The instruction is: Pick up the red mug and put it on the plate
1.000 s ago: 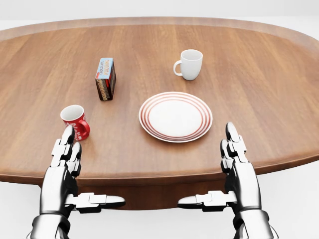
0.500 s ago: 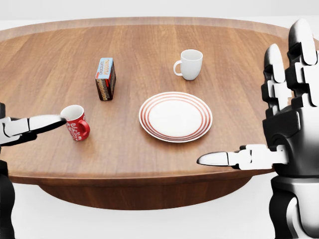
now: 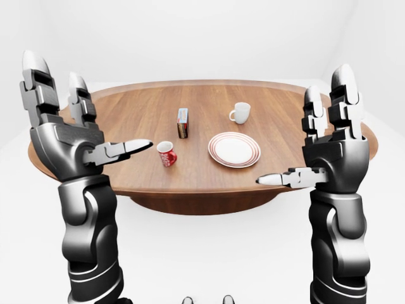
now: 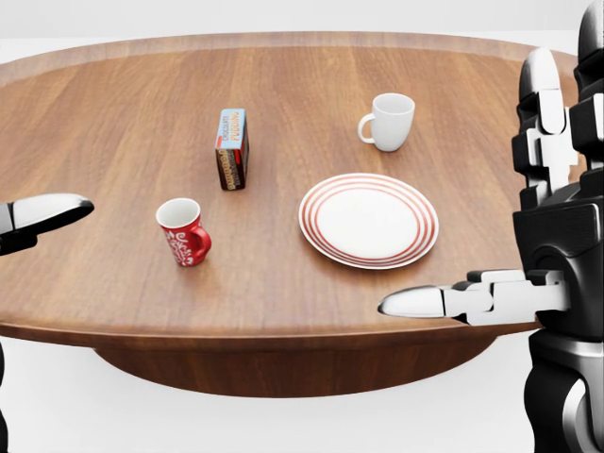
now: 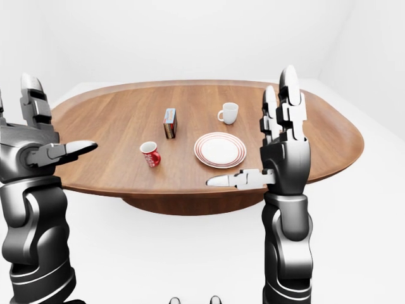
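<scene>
The red mug [image 4: 182, 231] with a white pattern stands upright on the oval wooden table [image 4: 113, 113], left of the red-ringed white plate [image 4: 369, 219], which has nothing on it. My left hand [image 3: 88, 107] is raised, palm inward and open, left of the mug and short of the table's near edge; only its thumb [image 4: 42, 211] shows in the head view. My right hand [image 3: 304, 130] is also raised and open, right of the plate, with its thumb [image 4: 429, 302] pointing left over the table's near edge. Neither hand touches anything.
A white mug [image 4: 390, 121] stands above the plate in the head view. A small upright box [image 4: 232, 149] stands above and right of the red mug. The table's near edge [image 4: 283, 335] runs across the lower part of the head view.
Both hands rose from the table's near edge to an upright open pose. The whole head view shifted, so the table's things sit further right; the camera moved.
</scene>
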`<state>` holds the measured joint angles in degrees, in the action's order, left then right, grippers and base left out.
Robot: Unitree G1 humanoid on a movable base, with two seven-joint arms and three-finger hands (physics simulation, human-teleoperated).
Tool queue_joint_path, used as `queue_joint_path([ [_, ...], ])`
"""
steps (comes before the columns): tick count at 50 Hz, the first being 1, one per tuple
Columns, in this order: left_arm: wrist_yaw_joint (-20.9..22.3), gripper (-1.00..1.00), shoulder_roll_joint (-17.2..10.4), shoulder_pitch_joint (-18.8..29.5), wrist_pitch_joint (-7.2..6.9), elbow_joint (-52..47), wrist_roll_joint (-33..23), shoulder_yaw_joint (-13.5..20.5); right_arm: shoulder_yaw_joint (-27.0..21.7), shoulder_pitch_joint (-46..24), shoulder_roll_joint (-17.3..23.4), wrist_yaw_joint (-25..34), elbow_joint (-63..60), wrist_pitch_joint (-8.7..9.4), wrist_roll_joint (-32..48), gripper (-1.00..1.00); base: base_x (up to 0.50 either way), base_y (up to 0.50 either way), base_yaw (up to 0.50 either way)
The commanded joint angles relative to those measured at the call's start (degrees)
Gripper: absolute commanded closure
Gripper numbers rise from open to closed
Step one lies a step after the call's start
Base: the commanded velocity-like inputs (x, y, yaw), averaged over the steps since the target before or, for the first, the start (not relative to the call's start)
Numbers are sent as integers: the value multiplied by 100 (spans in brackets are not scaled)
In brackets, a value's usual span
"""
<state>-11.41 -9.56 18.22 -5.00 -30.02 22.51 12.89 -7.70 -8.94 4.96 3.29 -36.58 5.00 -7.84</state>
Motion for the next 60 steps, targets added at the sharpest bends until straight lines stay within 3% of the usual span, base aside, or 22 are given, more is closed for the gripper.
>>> queue_joint_path([
  [1, -14, -98, -50, 35, 0, -2, 47, 40, 22, -21, -15, 73, -44, 0, 32, -100, 0, 50, 0],
  [28, 34, -98, -46, 2, 0, 88, 20, 45, 0, 70, -16, 53, -16, 0, 108, -100, 0, 49, 0],
  [46, 45, -98, -57, 1, 0, 121, 32, 59, 9, 123, -28, 134, -83, 0, 123, -100, 1, 0, 0],
  [60, 39, -98, -51, 7, 0, 107, 23, 40, -9, 147, -41, 167, -113, 0, 22, -100, 50, 0, 0],
])
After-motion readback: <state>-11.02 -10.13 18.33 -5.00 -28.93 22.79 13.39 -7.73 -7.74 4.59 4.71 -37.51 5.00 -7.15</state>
